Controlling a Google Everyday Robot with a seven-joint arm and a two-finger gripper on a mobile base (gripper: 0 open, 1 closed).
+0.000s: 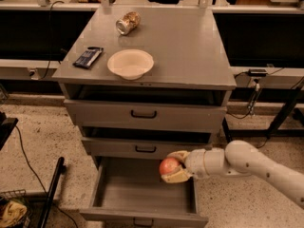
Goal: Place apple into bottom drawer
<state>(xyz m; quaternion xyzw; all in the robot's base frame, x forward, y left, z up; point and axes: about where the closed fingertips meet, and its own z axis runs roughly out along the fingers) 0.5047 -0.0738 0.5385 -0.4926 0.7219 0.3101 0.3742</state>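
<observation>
The robot's white arm (251, 164) reaches in from the right, its gripper (167, 167) closed around the apple (168, 165), one tan finger above the fruit and one below; the apple hangs over the right part of the bottom drawer (137, 191), near its far end and just under the front of the middle drawer (114, 147); the bottom drawer stands pulled out towards the near side, its grey inside bare; above the middle drawer sits the top drawer (104, 114), each with a black handle; on the grey cabinet top (194, 46) rest a white bowl (130, 63) near the front edge, a dark packet (88, 57) to its left and a crushed can (128, 23) farther back.
</observation>
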